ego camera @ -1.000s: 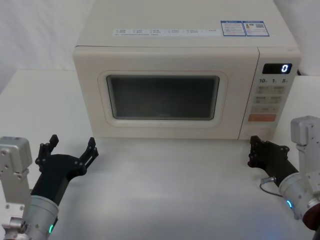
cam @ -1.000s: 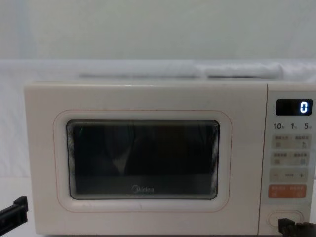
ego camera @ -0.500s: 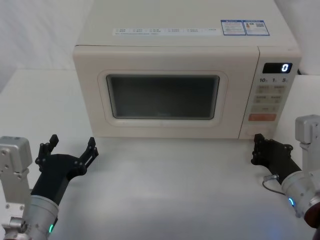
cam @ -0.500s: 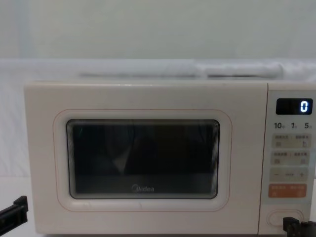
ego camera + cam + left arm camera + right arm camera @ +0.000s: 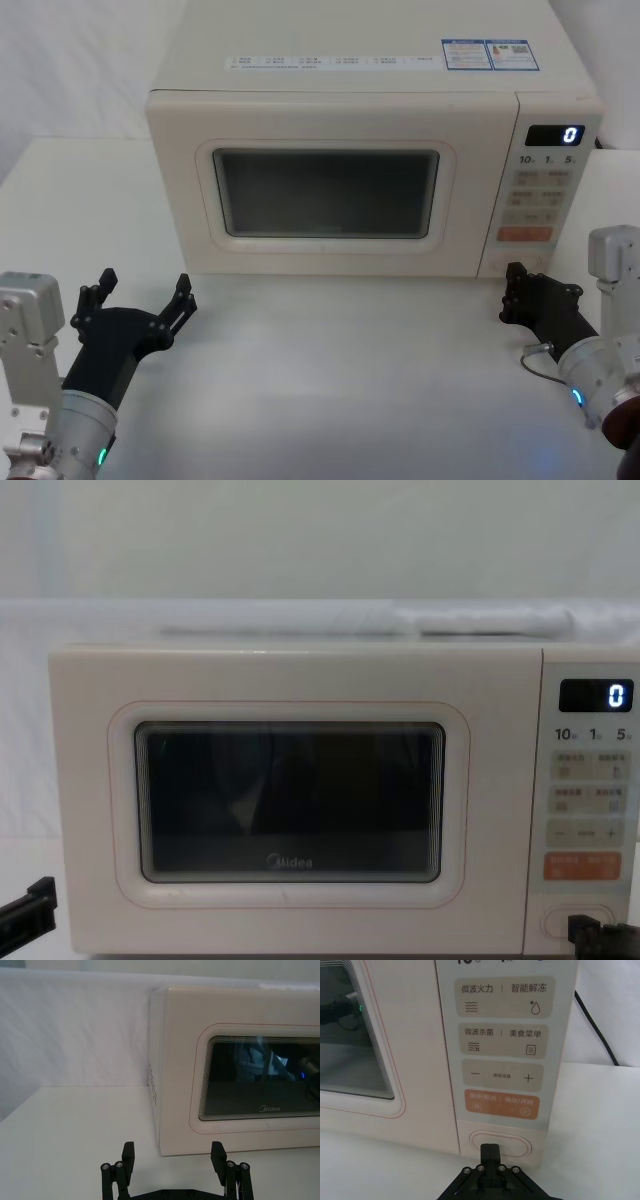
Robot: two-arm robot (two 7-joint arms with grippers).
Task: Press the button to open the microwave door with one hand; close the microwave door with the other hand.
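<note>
Lighting even, bright, diffuse across all views. Soft shadow under microwave (image 5: 370, 150) front edge on white table (image 5: 330, 380). Door window (image 5: 265, 1077) mirrors room: pale streaks, small blue light spot. Display (image 5: 596, 696) digit glows white, slight bloom. Chest view slightly soft, hazy. Right wrist view: panel print sharp, right gripper (image 5: 490, 1152) in foreground mildly soft. No harsh glare.

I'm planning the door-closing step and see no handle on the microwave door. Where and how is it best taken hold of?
Judging by its shape, don't pinch it: the microwave door is a flat, handle-less panel, shut flush now. Its free edge seems to be the right one, beside the button that the right gripper, fingers together, points at. Once open, the open left gripper should probably push the outer face near that edge, from the front.
</note>
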